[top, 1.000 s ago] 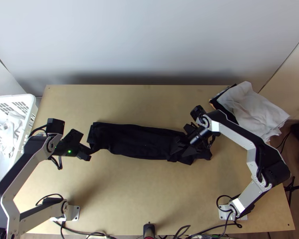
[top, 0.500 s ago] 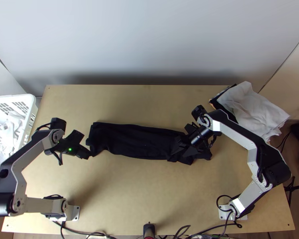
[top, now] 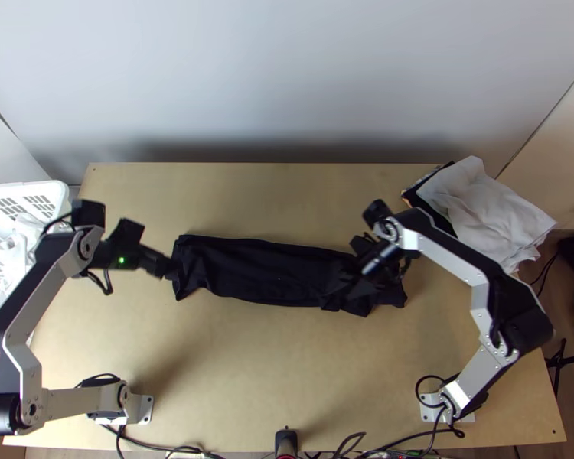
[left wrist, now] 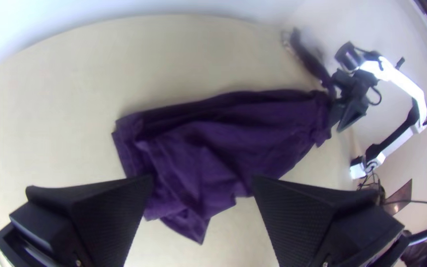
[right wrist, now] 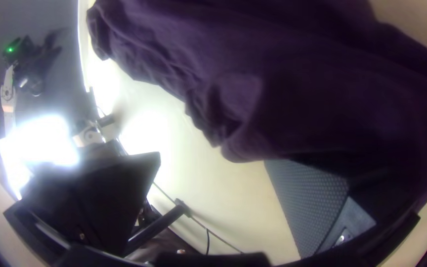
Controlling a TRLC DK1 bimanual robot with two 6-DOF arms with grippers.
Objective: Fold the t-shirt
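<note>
Our dark cloth t-shirt (top: 256, 269) lies in a long, rumpled strip midway between the wooden tabletop's (top: 249, 367) side edges. We hold the black left gripper (top: 155, 246) wide open, gripping nothing; our black right gripper (top: 345, 268) is spread too, cloth covering one finger.

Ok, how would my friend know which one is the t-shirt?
Find the big wooden table. Across its middle lies the t-shirt, in a long, dark strip. It's dark all over, unlike the white cloth at the far right corner.
</note>
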